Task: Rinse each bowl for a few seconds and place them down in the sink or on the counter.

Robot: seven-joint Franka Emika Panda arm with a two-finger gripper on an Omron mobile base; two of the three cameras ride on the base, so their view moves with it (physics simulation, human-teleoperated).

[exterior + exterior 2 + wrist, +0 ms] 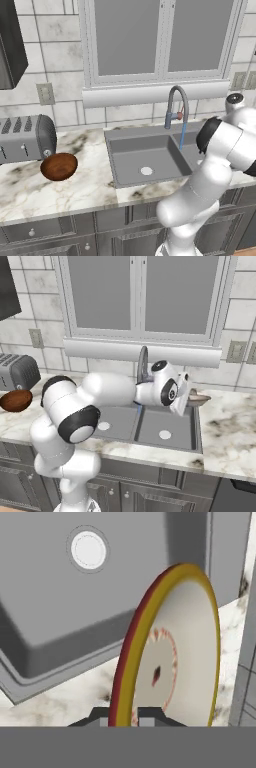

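A: Over the sink's [172, 448] right basin, end effector [129, 716] is clamped on rim of pale bowl [172, 657], held on edge (thin pinch, imo).

B: Brown bowl [59, 166]?

A: On the surface [75, 192] left of sink, by toaster [25, 137], untouched.

B: Risk?

A: Rim grip could slip or twist w/ any quick swing, so bowl drops into basin. Faucet [176, 107] is running; spout's near, could get clipped.

The white arm [107, 390] reaches forward, elbow bent; its gripper [125, 716] seems clamped tight, fingertips [148, 714] barely visible.
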